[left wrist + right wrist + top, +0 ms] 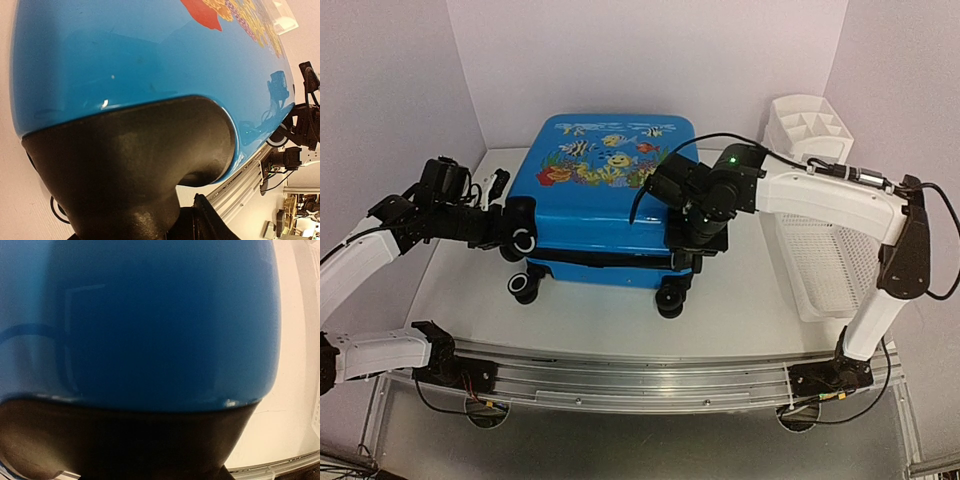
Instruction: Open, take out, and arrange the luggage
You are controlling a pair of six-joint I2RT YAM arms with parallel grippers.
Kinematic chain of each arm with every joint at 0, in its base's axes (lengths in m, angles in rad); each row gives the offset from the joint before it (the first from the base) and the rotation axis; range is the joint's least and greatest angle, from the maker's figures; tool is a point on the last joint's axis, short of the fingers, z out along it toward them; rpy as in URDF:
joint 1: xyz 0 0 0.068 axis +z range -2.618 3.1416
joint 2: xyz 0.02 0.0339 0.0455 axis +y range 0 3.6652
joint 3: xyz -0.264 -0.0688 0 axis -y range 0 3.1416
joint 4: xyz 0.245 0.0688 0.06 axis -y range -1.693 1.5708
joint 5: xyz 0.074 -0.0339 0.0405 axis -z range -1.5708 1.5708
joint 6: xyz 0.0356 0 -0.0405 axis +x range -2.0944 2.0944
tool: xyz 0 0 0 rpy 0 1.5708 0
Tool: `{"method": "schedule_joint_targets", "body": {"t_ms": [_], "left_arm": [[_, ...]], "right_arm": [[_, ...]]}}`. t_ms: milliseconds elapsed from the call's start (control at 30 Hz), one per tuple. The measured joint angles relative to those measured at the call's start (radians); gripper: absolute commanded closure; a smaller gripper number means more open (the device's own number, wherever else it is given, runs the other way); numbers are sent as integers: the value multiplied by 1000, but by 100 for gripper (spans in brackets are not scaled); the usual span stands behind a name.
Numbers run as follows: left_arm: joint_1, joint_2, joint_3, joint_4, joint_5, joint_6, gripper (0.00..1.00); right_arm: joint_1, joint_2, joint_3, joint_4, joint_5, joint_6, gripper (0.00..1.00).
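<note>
Lying flat at the middle of the table (460, 270), the luggage (610, 200) is seen as one large bright blue hard-shell suitcase. Its glossy lid is turned upward and is printed with colourful fish and coral across the far half. A black zip band is seen running along its near side, and the case is shut.

Two black wheels with pale rings (524, 285) are counted low at the near edge. A third round black part with a pale ring is made out higher up, by the left near corner.

Two arms are counted. The left end effector (510, 228) is placed at the left near corner of the suitcase, and the case's own black wheel housing is shown tight against the blue shell. The right end effector (692, 238) is placed at the right near corner, again with a dark wheel housing against the shell. How far either is closed cannot be told.

One white slatted basket (820, 270) is seen on the right of the table. One white compartmented holder (810, 125) is seen behind it.
</note>
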Motion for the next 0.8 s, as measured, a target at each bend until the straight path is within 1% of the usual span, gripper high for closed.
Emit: {"method": "schedule_joint_targets", "body": {"t_ms": [200, 400, 533, 633, 667, 700, 800], "left_arm": [[0, -6, 0, 9, 2, -2, 100], [-8, -8, 0, 14, 9, -5, 100], [-15, -9, -6, 19, 12, -5, 100], [-24, -13, -28, 54, 43, -12, 100], [-28, -13, -36, 70, 52, -18, 100], [-29, -13, -44, 86, 55, -23, 100], [-29, -15, -72, 128, 56, -32, 100]], "right_arm": [[3, -30, 51, -41, 25, -32, 100], [5, -79, 49, -32, 39, -48, 100], [0, -140, -57, 61, 31, -40, 100], [-28, -235, -209, 197, -28, -41, 100], [-41, -261, -255, 240, -56, -42, 99], [-52, -281, -291, 280, -82, -45, 91], [-72, -292, -323, 327, -124, -55, 63]]}}
